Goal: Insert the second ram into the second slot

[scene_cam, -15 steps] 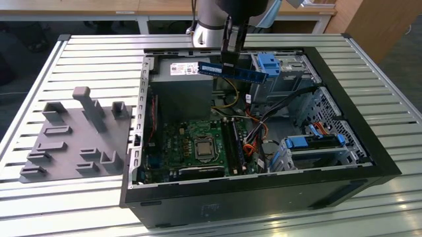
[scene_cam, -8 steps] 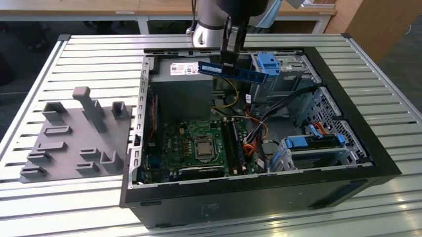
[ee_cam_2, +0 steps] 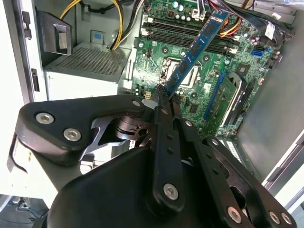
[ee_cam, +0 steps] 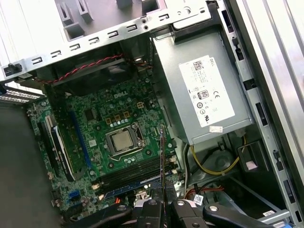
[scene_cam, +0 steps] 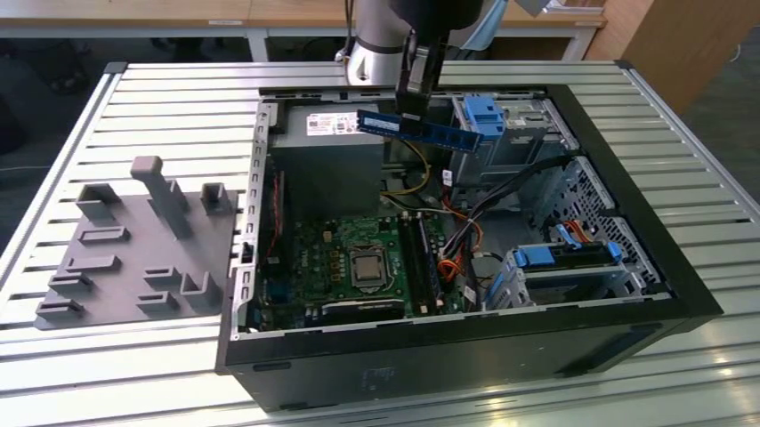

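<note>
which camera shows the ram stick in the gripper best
The exterior view: the second ram shows its whole long face, clamped in the gripper. The second wrist view shows it slanting away, foreshortened; in the first wrist view it is edge-on.

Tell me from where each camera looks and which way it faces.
Exterior view: off the arm, looking down into the open computer case; arm and gripper hold the RAM stick.
Second wrist view: behind the gripper, facing along the stick toward the motherboard.
First wrist view: on the wrist, facing motherboard and power supply; gripper visible.
All share stick and motherboard.
</note>
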`<action>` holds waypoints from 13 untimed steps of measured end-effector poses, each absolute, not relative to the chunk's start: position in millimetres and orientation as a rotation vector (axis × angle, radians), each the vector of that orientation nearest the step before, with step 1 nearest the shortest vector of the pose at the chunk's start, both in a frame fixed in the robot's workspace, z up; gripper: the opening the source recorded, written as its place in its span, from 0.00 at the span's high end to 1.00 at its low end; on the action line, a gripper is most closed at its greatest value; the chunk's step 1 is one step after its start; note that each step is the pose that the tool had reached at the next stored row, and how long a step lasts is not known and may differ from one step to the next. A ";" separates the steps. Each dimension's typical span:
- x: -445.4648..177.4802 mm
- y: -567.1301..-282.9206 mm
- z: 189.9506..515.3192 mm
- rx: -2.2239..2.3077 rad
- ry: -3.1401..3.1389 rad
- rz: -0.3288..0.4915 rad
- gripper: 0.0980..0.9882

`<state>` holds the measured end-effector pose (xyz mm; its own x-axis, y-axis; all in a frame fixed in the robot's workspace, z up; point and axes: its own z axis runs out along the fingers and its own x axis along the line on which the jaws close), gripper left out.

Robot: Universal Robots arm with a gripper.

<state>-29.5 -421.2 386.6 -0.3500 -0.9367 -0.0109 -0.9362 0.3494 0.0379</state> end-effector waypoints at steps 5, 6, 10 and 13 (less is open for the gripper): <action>-29.5 -421.2 386.6 1.774 -2.577 -0.058 0.96; -29.5 -421.2 386.6 1.772 -2.578 -0.058 0.96; -29.5 -421.2 386.6 1.765 -2.583 -0.059 0.96; -29.5 -421.2 386.6 1.759 -2.587 -0.059 0.96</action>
<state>-29.5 -421.2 386.6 -0.3678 -0.9299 -0.0108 -0.9294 0.3671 0.0379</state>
